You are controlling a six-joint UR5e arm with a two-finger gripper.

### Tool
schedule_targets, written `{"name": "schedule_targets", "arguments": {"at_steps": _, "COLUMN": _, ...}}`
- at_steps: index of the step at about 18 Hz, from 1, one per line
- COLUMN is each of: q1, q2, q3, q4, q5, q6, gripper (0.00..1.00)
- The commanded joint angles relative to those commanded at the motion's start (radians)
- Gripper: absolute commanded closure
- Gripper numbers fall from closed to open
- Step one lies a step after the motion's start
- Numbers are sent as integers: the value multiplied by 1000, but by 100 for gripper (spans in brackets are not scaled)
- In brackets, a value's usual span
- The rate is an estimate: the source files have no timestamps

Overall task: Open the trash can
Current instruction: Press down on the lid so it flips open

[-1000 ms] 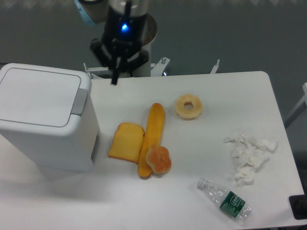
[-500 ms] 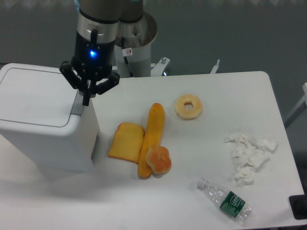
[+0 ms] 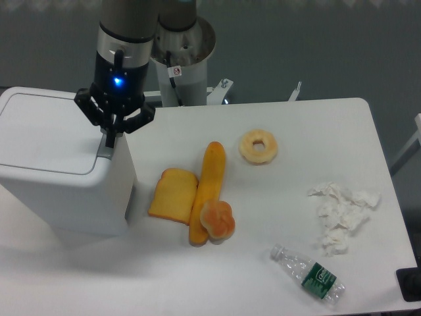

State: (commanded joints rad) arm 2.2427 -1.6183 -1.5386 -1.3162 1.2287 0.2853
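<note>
Trash can (image 3: 56,164): a large white boxy bin with rounded corners, standing on the far left of the worktop (image 3: 276,263). Its flat lid lies shut.
Push tab (image 3: 105,146): a narrow grey strip along the lid's right edge, mostly hidden under the tool.
Tool (image 3: 110,139): dark, with a blue light on its body, pointing down at a slant over the push tab. Its fingers look drawn close into one narrow tip and it holds nothing; whether the tip touches the tab I cannot tell.
How the bin handles: probably light, hollow, stiff plastic with a smooth, slippery skin. It may slide or tip under a sideways push. The place to act is the grey tab, pressed straight down so the lid springs up; the lid offers no edge to grip.
Toast slice (image 3: 173,195): lying flat just right of the bin.
Long bread roll (image 3: 209,184): lying beside the toast, touching it.
Small round bun (image 3: 218,219): resting against the roll's near end.
Ring doughnut (image 3: 258,146): further right, apart from the bread.
Crumpled tissue (image 3: 341,214): near the right edge.
Plastic bottle (image 3: 308,273): on its side at the near right.
</note>
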Motion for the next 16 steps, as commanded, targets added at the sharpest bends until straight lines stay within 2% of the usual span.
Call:
{"name": "schedule_targets", "arguments": {"at_steps": 11, "q1": 0, "q2": 2, "q3": -17, "q4": 6, "q5": 2, "q6": 5, "gripper": 100}}
{"name": "schedule_targets", "arguments": {"at_steps": 14, "q1": 2, "q2": 6, "q3": 3, "q4": 2, "q5": 0, "q6": 11, "gripper": 100}}
{"name": "schedule_targets", "arguments": {"at_steps": 15, "q1": 3, "q2": 6, "q3": 12, "q4": 2, "q5": 0, "q6": 12, "gripper": 99}}
{"name": "schedule_targets", "arguments": {"at_steps": 16, "q1": 3, "q2": 6, "q3": 18, "q4": 5, "q5": 0, "q6": 12, "gripper": 89}}
